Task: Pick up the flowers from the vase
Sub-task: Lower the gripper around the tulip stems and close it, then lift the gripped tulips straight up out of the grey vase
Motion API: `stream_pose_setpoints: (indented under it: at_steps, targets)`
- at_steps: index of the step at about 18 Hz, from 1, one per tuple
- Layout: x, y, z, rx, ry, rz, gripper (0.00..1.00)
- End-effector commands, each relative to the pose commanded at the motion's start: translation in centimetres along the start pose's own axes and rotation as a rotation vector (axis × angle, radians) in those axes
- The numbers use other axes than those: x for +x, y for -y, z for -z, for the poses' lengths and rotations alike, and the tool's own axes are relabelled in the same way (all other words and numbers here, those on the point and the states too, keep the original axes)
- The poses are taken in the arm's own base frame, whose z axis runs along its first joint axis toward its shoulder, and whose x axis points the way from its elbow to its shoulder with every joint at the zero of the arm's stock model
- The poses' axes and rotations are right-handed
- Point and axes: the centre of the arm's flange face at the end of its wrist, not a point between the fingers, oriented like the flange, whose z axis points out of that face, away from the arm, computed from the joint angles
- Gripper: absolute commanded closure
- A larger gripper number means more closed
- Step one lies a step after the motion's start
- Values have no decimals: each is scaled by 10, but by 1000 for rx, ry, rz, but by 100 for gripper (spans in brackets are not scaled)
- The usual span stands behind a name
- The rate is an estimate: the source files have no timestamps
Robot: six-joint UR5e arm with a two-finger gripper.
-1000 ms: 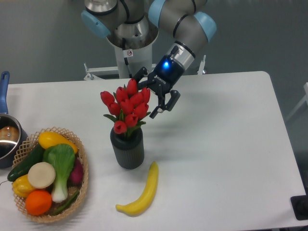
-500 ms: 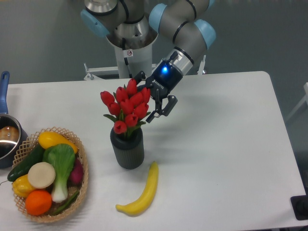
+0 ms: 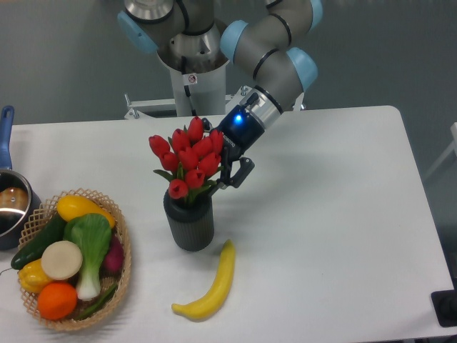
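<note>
A: Where do you see the flowers [image 3: 189,161]?

B: Left of centre in the frame, standing upright in the vase [image 3: 189,221], red buds bunched above its mouth.

A: And your gripper [image 3: 223,170]?

B: It comes down from the upper middle at a slant, right against the right side of the bunch. You can see one dark finger [image 3: 241,174] just right of the buds; the other is hidden behind them. The jaws look spread, with the right-hand buds lying between or just in front of them. You can't tell whether they touch.

A: Anything else nearby?

B: A banana [image 3: 211,286] lies below the vase; a basket [image 3: 124,246] of vegetables sits lower left.
</note>
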Motion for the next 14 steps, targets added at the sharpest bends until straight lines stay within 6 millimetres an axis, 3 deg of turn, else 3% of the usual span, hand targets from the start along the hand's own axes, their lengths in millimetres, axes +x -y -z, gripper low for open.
stream_pose_setpoints:
  at_steps: [3,6,8,11,14]
  targets:
    - [-1,0,-1,26,2,4,5]
    - [-1,-1,-2,28,0,7,32]
    - [-2,-1,-1,29,1,9,37]
    - [-3,0,-1,52,3,10,53]
    - [-6,3,0,54,6,11,57]
